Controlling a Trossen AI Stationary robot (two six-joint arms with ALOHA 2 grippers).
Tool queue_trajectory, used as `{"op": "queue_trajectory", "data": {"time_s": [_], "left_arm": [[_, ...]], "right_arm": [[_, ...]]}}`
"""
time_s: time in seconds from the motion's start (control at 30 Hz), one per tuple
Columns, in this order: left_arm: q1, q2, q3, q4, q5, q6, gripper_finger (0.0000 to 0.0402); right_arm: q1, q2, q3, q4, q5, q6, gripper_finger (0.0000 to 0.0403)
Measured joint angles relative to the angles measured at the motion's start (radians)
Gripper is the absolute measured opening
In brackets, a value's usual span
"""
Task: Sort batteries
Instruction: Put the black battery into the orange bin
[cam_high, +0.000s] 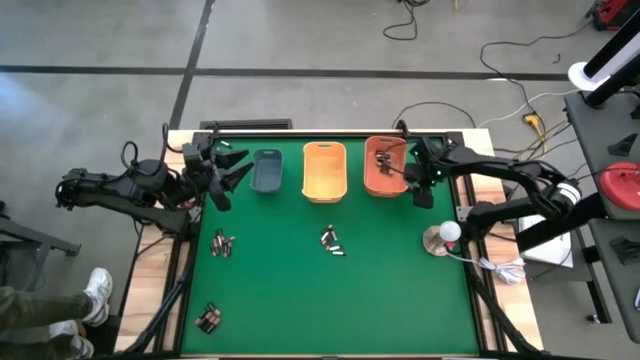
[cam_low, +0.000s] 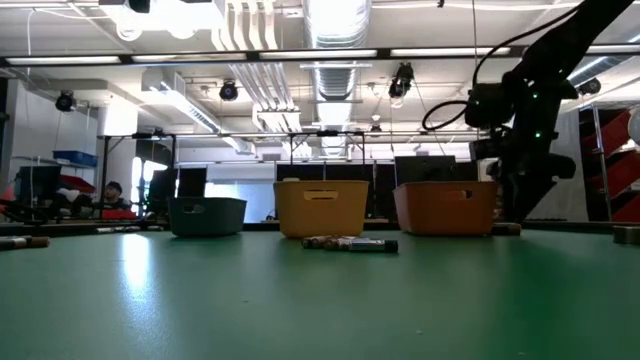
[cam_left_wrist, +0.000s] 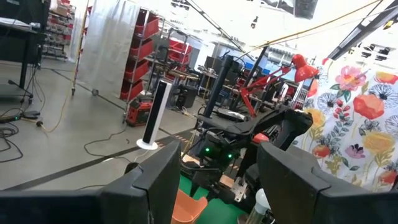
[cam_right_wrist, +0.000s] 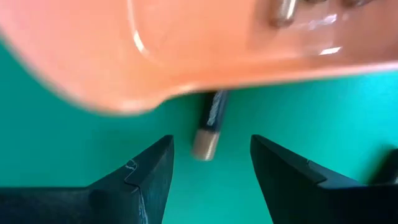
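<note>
We hover our right gripper, released, over a battery beside the orange bin, needing descent and closure.

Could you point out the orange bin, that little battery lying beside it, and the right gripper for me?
orange bin (cam_high: 384, 168): high view, on its inside floor.
battery (cam_right_wrist: 208, 127): right wrist view, middle of its body, on the mat beside the bin.
right gripper (cam_right_wrist: 211, 163): right wrist view, midway between its open fingertips.

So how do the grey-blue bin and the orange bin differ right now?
The grey-blue bin is smaller than the orange bin. The grey-blue bin looks empty from above; the orange bin holds batteries. The left tool waits beside the grey-blue bin; the right tool, open, works beside the orange bin. Both are rectangular, in the far row.
</note>
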Motion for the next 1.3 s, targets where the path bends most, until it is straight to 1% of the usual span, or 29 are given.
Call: {"op": "queue_trajectory", "data": {"time_s": [0.13,0.27,0.33,0.47,0.6,0.77,0.93,1.03,1.13,1.2,1.3], "left_arm": [[0.000,0.000,0.000,0.000,0.000,-0.003,0.0191],[0.000,0.000,0.000,0.000,0.000,-0.005,0.0191],[0.000,0.000,0.000,0.001,0.000,-0.006,0.0191],[0.000,0.000,0.000,0.005,0.000,-0.007,0.0191],[0.000,0.000,0.000,0.007,0.000,-0.007,0.0191],[0.000,0.000,0.000,0.007,0.000,-0.007,0.0191],[0.000,0.000,0.000,0.007,0.001,-0.004,0.0191],[0.000,0.000,0.000,0.006,0.001,-0.004,0.0191],[0.000,0.000,0.000,0.005,0.001,-0.004,0.0191],[0.000,0.000,0.000,0.001,0.002,-0.003,0.0191],[0.000,-0.001,0.000,-0.009,0.002,0.001,0.0191]], "right_arm": [[-0.021,0.029,-0.012,0.032,-0.012,0.002,0.0203],[-0.058,0.083,-0.015,0.051,-0.085,0.028,0.0191],[-0.073,0.110,-0.012,0.066,-0.101,0.034,0.0182],[-0.093,0.151,-0.011,0.077,-0.109,0.026,0.0151],[-0.104,0.180,-0.012,0.091,-0.108,0.027,0.0103],[-0.103,0.190,-0.010,0.090,-0.059,0.061,0.0039],[-0.111,0.130,0.015,0.036,0.010,0.073,0.0037],[-0.120,0.083,0.034,-0.028,0.109,0.113,0.0037],[-0.117,0.046,0.088,-0.113,0.196,0.126,0.0040],[-0.116,0.029,0.130,-0.206,0.218,0.149,0.0041],[-0.087,-0.003,0.208,-0.231,0.219,0.201,0.0039]]}}
